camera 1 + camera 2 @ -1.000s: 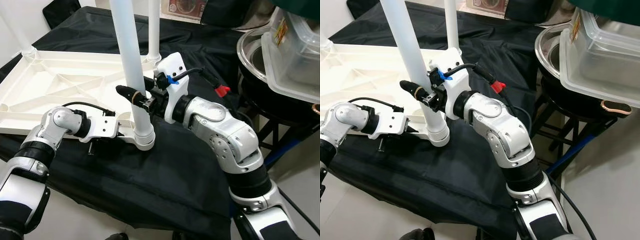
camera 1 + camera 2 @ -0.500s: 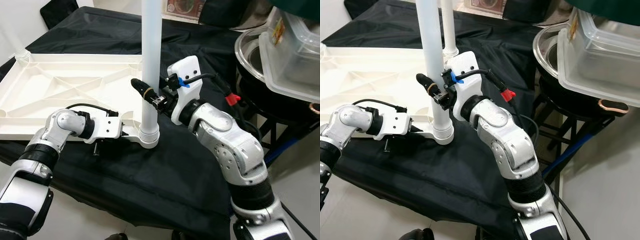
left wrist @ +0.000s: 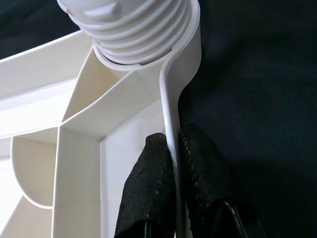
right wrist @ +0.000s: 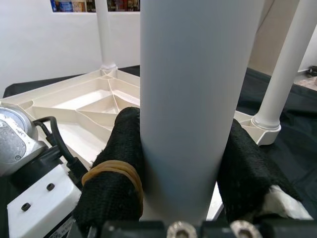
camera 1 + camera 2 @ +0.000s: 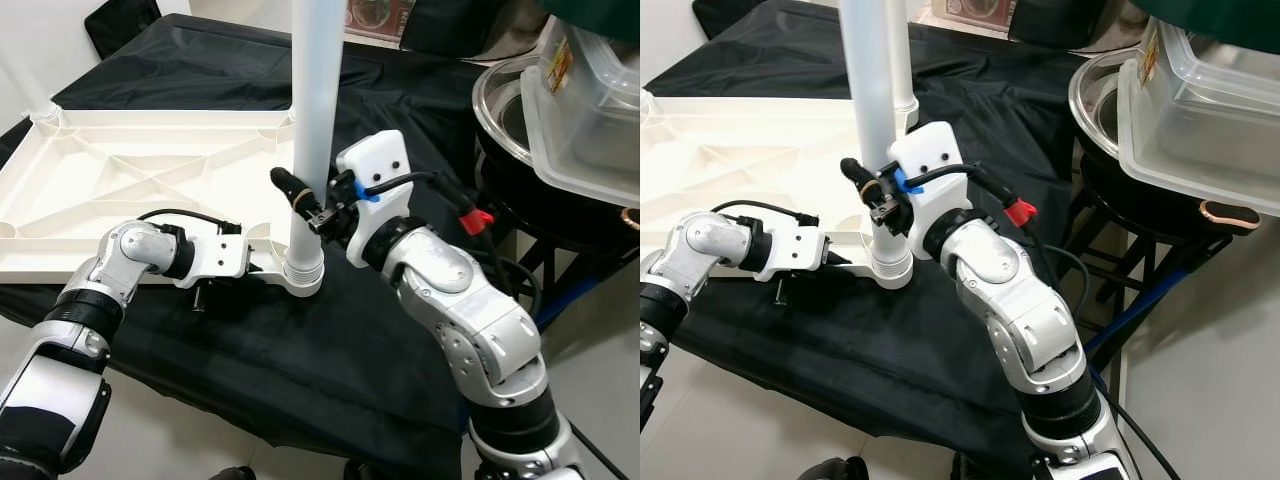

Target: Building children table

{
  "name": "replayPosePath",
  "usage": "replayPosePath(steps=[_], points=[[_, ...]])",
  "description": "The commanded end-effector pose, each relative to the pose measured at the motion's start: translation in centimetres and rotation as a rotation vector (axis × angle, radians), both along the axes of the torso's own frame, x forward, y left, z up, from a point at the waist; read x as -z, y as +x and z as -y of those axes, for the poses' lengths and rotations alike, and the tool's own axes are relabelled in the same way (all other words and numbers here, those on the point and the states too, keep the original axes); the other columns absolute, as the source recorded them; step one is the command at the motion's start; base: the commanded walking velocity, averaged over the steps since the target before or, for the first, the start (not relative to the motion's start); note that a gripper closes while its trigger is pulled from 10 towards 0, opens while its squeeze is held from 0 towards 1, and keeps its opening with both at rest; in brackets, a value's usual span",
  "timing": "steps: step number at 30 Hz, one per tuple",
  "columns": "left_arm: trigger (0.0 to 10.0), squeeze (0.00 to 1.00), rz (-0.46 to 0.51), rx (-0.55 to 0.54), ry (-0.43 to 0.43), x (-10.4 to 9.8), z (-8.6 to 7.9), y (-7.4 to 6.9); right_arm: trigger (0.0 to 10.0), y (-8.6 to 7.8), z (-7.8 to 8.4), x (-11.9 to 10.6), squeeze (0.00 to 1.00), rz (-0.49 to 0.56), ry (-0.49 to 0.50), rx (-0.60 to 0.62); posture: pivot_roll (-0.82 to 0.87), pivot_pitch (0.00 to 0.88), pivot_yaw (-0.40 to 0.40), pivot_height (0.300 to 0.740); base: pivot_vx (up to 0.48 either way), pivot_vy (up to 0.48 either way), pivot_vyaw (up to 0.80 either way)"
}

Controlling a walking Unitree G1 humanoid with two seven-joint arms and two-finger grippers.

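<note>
A white moulded-plastic children's tabletop (image 5: 120,185) lies upside down, its ribbed underside facing up, on a black cloth (image 5: 330,350) spread over the work surface in front of the robot. At the tabletop's near right corner a tall white plastic tube leg (image 5: 312,120) stands upright, its ribbed lower end seated in the round corner socket (image 5: 302,278). The right gripper (image 5: 305,205) is clenched around this leg a little above the socket, one black finger on each side of the tube, as the right wrist view shows with both pads (image 4: 116,173) pressed against the white cylinder. The left gripper (image 3: 171,191) lies low on the cloth beside the same corner, its two fingers pinched on the thin white edge wall of the tabletop just short of the socket. Another white leg (image 5: 902,60) rises from the tabletop's far right corner, right behind the held one, and a third leg (image 4: 104,34) stands at a corner farther off. To the robot's right, beyond the cloth, a large shiny metal bowl (image 5: 495,105) sits on a black stand (image 5: 1110,260), with a clear plastic lidded container (image 5: 590,110) resting over it. A red connector (image 5: 477,216) hangs on the black cable along the right forearm.
</note>
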State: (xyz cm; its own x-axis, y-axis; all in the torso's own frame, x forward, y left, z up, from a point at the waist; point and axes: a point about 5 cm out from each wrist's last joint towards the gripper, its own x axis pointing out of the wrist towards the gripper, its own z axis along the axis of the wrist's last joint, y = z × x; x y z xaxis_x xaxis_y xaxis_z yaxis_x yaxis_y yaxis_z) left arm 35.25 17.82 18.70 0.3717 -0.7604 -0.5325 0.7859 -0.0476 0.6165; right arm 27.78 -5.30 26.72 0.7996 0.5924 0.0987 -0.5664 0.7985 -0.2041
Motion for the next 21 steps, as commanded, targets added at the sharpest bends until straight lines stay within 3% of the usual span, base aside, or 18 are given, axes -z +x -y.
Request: replayPosePath(steps=[1, 13, 16, 17, 18, 19, 21], points=[[10.0, 0.0, -0.003, -0.028, -0.008, 0.4, -0.8, -0.3, 10.0, 1.9, 3.5, 4.5, 0.0, -0.199, -0.185, 0.27, -0.14, 0.213, -0.05, 0.74, 0.0, 0.0, 0.0], [10.0, 0.0, 0.009, -0.059, -0.088, -0.2, -0.5, 0.1, 10.0, 1.8, 4.1, 4.7, 0.0, -0.219, -0.203, 0.316, -0.14, 0.194, -0.049, 0.74, 0.0, 0.0, 0.0], [10.0, 0.0, 0.001, -0.079, -0.15, -0.8, -0.5, 0.3, 10.0, 1.8, 4.1, 4.8, 0.0, -0.225, -0.199, 0.316, -0.13, 0.187, -0.046, 0.74, 0.0, 0.0, 0.0], [10.0, 0.2, -0.013, -0.089, -0.191, -1.3, -0.5, 0.4, 10.0, 1.7, 4.0, 4.8, 0.0, -0.228, -0.197, 0.316, -0.13, 0.188, -0.047, 0.74, 0.0, 0.0, 0.0], [10.0, 0.2, -0.013, -0.089, -0.191, -1.3, -0.5, 0.4, 10.0, 1.7, 4.0, 4.8, 0.0, -0.228, -0.197, 0.316, -0.13, 0.188, -0.047, 0.74, 0.0, 0.0, 0.0], [10.0, 1.0, -0.044, -0.086, -0.232, -1.7, -0.5, 0.4, 10.0, 1.8, 4.0, 4.8, 0.0, -0.23, -0.195, 0.316, -0.13, 0.188, -0.047, 0.74, 0.0, 0.0, 0.0], [10.0, 1.0, -0.087, -0.074, -0.294, -2.1, -0.5, 0.3, 10.0, 1.8, 4.0, 4.8, 0.0, -0.231, -0.191, 0.317, -0.13, 0.186, -0.048, 0.74, 0.0, 0.0, 0.0]])
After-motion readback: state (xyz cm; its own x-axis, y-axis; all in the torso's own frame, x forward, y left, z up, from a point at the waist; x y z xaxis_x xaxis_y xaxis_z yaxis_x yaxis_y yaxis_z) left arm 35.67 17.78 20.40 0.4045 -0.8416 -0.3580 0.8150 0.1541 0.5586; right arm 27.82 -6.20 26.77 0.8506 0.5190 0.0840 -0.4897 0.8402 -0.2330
